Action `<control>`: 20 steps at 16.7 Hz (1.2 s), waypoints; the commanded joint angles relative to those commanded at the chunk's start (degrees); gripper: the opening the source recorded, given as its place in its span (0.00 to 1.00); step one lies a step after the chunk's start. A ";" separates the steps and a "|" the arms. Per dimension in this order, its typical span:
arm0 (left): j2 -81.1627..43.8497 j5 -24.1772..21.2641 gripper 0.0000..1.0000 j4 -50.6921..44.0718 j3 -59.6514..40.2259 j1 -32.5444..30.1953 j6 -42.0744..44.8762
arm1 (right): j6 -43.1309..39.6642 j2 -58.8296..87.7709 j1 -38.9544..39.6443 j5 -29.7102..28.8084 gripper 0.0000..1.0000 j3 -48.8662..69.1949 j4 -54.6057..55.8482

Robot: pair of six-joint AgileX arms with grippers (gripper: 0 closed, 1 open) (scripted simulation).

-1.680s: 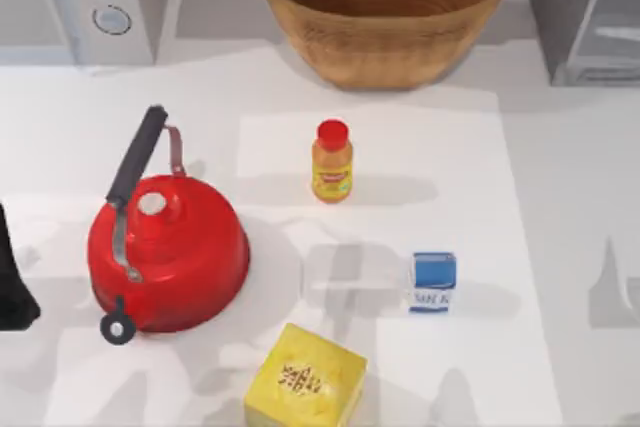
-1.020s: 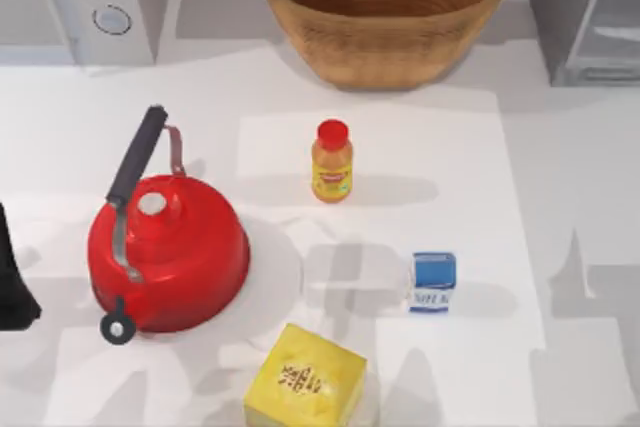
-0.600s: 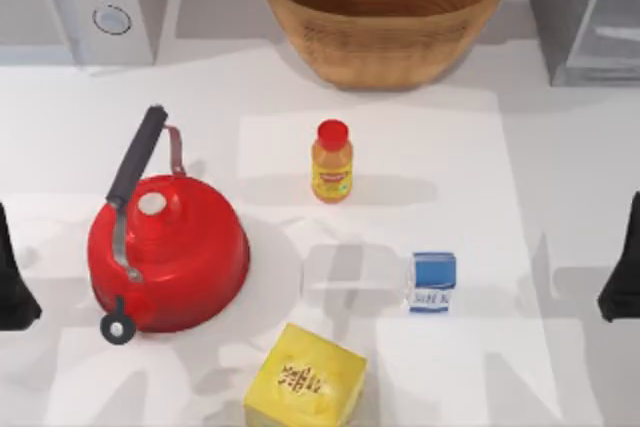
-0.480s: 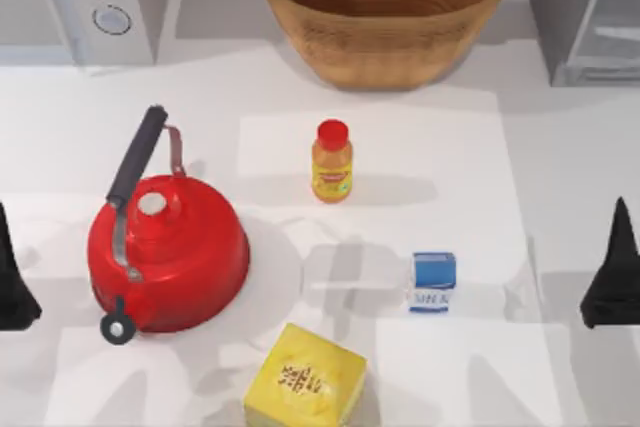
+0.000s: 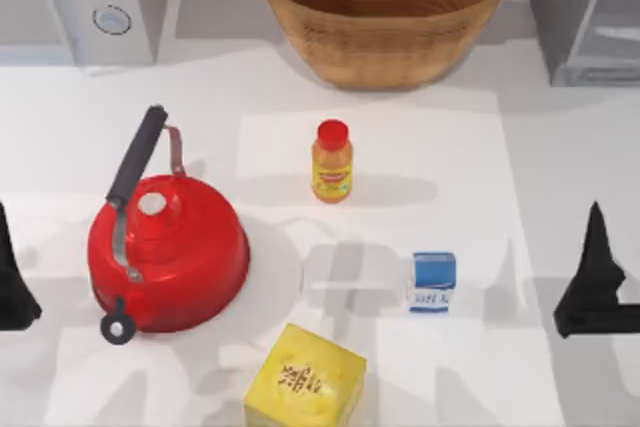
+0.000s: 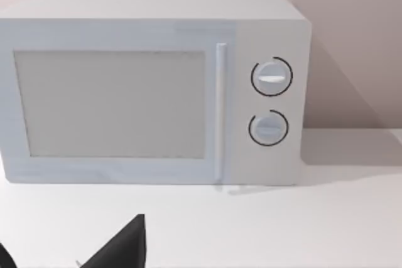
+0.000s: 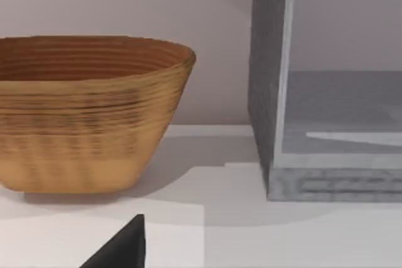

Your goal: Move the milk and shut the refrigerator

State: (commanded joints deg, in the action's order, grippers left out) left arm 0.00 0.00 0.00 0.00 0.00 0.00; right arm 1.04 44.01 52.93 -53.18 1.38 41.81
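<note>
The small white milk carton with a blue top (image 5: 432, 281) stood upright on the white tabletop (image 5: 440, 167), left of the right hand (image 5: 592, 282); I cannot tell its grip.

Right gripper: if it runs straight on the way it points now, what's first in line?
Judging by its wrist view, the right gripper likely meets the refrigerator first, near its open front; the wicker basket lies off to the side.

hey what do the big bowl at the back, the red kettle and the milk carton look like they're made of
The bowl looks like woven wicker or coiled fibre: tan, matte, with fine horizontal ridges around its wall. The red kettle looks like enamelled or painted metal, smooth and glossy, with a black handle that may be plastic. The milk looks like printed paperboard: flat white faces, blue top, matte. It is a rendered scene, so these are impressions only.
</note>
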 joint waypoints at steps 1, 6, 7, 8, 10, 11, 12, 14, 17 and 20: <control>0.00 0.00 1.00 0.00 0.00 0.00 0.00 | -0.02 -0.16 -0.19 0.13 1.00 -0.23 -0.16; 0.00 0.00 1.00 0.00 0.00 0.00 0.00 | 6.33 4.81 2.70 -0.27 1.00 5.77 -5.53; 0.00 0.00 1.00 0.00 0.00 0.00 0.00 | 9.04 7.55 3.57 -0.26 1.00 8.23 -7.87; 0.00 0.00 1.00 0.00 0.00 0.00 0.00 | 11.76 10.84 4.32 -0.12 1.00 10.52 -10.50; 0.00 0.00 1.00 0.00 0.00 0.00 0.00 | 17.67 19.08 5.16 0.59 1.00 14.67 -16.22; 0.00 0.00 1.00 0.00 0.00 0.00 0.00 | 21.26 23.30 5.40 0.95 1.00 16.92 -19.06; 0.00 0.00 1.00 0.00 0.00 0.00 0.00 | 25.03 27.04 5.80 1.25 1.00 19.34 -22.10; 0.00 0.00 1.00 0.00 0.00 0.00 0.00 | 32.02 33.55 7.24 1.78 1.00 24.07 -29.40; 0.00 0.00 1.00 0.00 0.00 0.00 0.00 | 40.91 42.29 8.70 3.36 1.00 30.87 -39.44; 0.00 0.00 1.00 0.00 0.00 0.00 0.00 | 46.55 47.46 8.99 5.35 1.00 36.31 -44.42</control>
State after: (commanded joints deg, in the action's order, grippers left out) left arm 0.00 0.00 0.00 0.00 0.00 0.00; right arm 47.58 91.47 61.92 -47.83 37.69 -2.62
